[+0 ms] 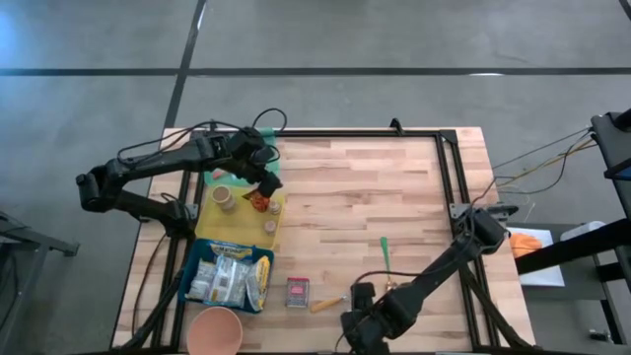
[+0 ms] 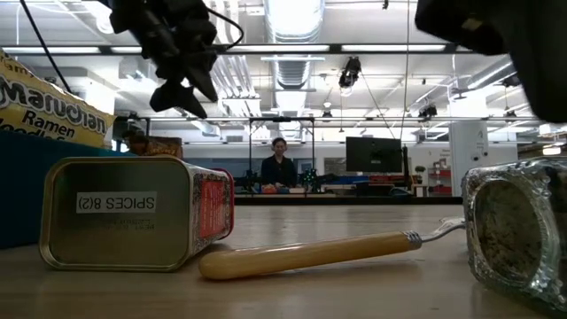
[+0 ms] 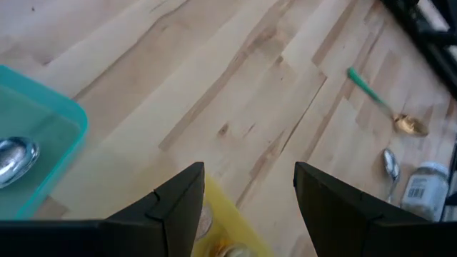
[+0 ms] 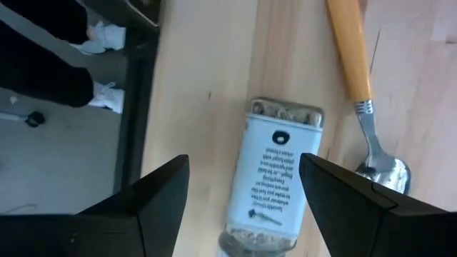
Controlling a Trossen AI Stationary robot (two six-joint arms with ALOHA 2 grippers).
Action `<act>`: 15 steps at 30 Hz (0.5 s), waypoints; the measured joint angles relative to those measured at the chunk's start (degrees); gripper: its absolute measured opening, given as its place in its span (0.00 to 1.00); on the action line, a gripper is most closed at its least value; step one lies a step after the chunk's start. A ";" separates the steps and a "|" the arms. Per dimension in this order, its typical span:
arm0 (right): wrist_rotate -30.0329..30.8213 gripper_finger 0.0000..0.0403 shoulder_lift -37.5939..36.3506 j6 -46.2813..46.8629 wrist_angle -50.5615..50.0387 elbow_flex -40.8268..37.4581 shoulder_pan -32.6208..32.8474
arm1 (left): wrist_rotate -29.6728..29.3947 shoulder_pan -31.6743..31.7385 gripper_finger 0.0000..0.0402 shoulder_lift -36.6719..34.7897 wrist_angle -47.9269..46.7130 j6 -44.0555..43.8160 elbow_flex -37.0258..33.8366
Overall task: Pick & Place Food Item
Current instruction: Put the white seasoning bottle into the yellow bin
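A glass spice jar [image 4: 275,185] with a white label lies on its side near the table's near edge, also at the right of the low view [image 2: 518,226]. My right gripper [image 4: 243,160] hangs open just above it, one finger on either side, touching nothing; in the high view the gripper [image 1: 357,318] hides the jar. A wooden-handled spoon [image 4: 351,57] lies right beside the jar. My left gripper [image 1: 268,182] hovers open over the yellow tray [image 1: 212,232] at the far left, nothing between its fingers [image 3: 178,207].
A spice tin [image 1: 298,292] lies on its side left of the spoon. A blue bin [image 1: 187,281] of ramen packs and a pink cup [image 1: 215,333] stand at the near left. A green-handled spoon [image 1: 385,251] lies mid-table. A person's shoes [image 4: 100,43] show beyond the near edge.
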 joint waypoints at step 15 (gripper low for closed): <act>1.74 0.65 2.81 3.13 0.01 -2.69 -0.09 | -0.05 -0.22 0.55 0.00 -3.70 1.77 -0.04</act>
